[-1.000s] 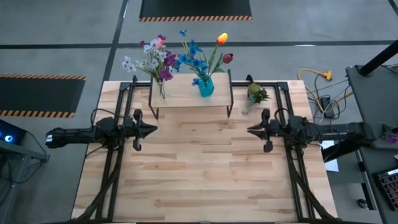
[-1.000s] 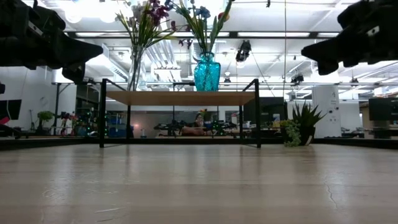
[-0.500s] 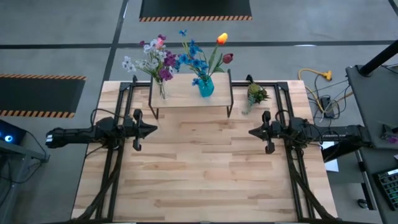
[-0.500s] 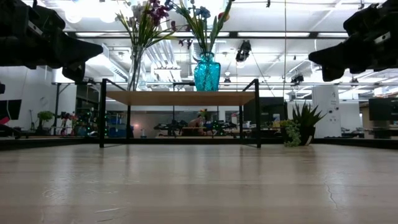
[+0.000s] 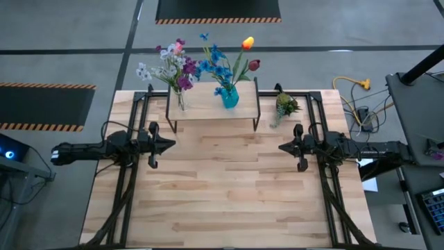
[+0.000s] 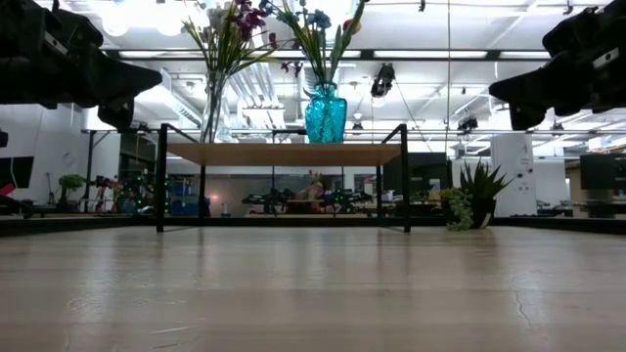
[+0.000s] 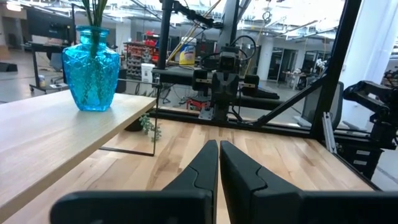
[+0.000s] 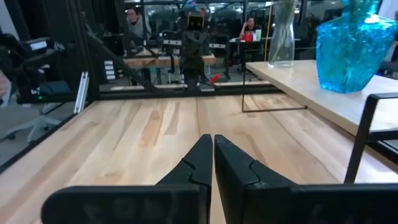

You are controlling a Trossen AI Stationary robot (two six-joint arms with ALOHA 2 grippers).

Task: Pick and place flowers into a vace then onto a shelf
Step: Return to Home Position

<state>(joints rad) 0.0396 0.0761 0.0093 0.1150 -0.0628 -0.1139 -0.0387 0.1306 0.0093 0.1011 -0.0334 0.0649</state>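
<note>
Both vases stand on the shelf (image 5: 208, 105), which sits at the far middle of the table (image 5: 229, 201). The clear vase (image 5: 181, 102) is near the shelf's left end and the blue vase (image 5: 229, 97) right of its centre, the two apart from each other. The flowers (image 5: 173, 66) are all in the vases. Purple, pink and white blooms are in the clear vase, and blue blooms with one orange and one dark red are in the blue vase. In the low view both vases stand upright on the light wood top, stems rising out of frame. A green spiky sprig (image 5: 285, 105) sits on the table just beside the shelf's right legs, outside them. Left gripper (image 5: 166, 144) hangs over the table's left side, in front of the shelf's left end and pointing inward toward the centre. Its own wrist view shows the two dark fingers (image 7: 202, 163) pressed together with nothing between them. Right gripper (image 5: 283, 147) hangs over the right side at about the same depth, facing the left one across bare wood. Its fingers (image 8: 198, 155) likewise meet tip to tip and hold nothing. The two grippers are well apart, and neither touches the shelf, a vase or a flower. In the low view both sit above the level of the shelf top, one at each upper corner. Each wrist view looks across the table at the opposite arm, with the blue vase off to one side on the shelf.
</note>
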